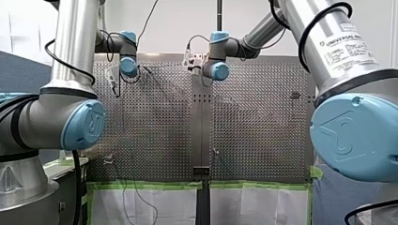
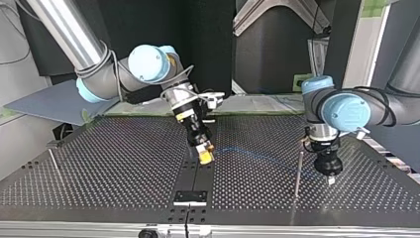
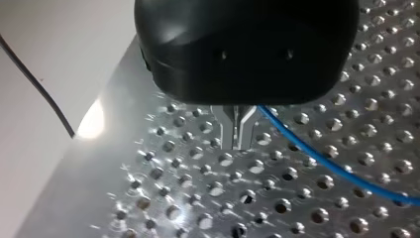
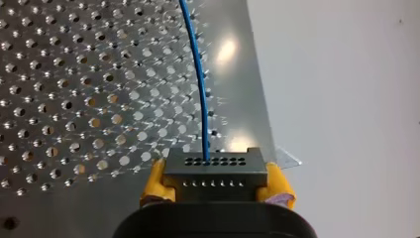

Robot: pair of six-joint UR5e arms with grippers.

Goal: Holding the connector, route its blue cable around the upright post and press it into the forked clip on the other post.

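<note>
Between my right gripper's (image 4: pixel 216 184) yellow pads (image 4: pixel 154 182) I pinch the rigid grey multi-pin connector (image 4: pixel 214 171); thin blue cable (image 4: pixel 198 89) looks floppy, light; left gripper's (image 3: pixel 239 131) fingers (image 3: pixel 229 130) pressed together.

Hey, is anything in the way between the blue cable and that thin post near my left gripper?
Nothing visible. The blue cable runs from the connector in my right gripper over the table toward the post. My left gripper hangs just beside that post.
</note>
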